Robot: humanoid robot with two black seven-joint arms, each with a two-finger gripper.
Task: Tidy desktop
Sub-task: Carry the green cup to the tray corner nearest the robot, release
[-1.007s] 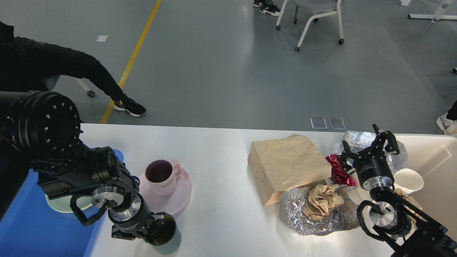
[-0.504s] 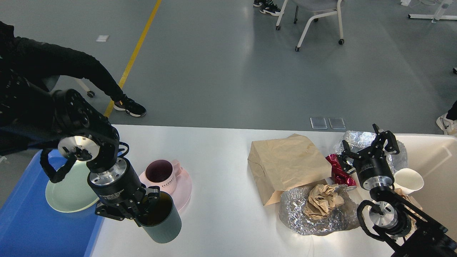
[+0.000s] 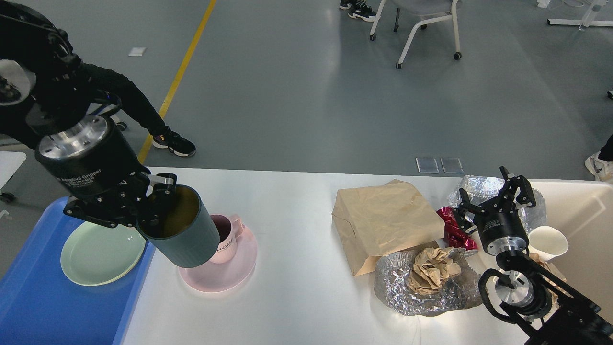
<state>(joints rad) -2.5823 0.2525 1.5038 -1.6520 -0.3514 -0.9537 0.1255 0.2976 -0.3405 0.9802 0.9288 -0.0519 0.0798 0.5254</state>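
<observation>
The white desktop (image 3: 297,211) fills the lower view. My left gripper (image 3: 155,201) is shut on the rim of a dark green cup (image 3: 184,235) and holds it about upright, lifted above the left part of the desktop. Behind the cup stands a pink mug (image 3: 225,239) on a pink saucer (image 3: 225,275). A brown paper bag (image 3: 385,220), crumpled foil (image 3: 426,290) holding a wad of brown paper (image 3: 431,268), a red wrapper (image 3: 452,227) and a white paper cup (image 3: 548,242) lie at the right. My right gripper (image 3: 495,194) is open and empty above the red wrapper.
A blue tray (image 3: 43,306) at the left edge holds a pale green plate (image 3: 100,254). A beige bin (image 3: 586,211) stands at the right edge with more foil (image 3: 479,184) beside it. A person's legs and a chair are on the floor beyond.
My left gripper has lifted the dark green cup from the front edge of the desktop, up and to the left, toward the blue tray. The right arm has not moved.
</observation>
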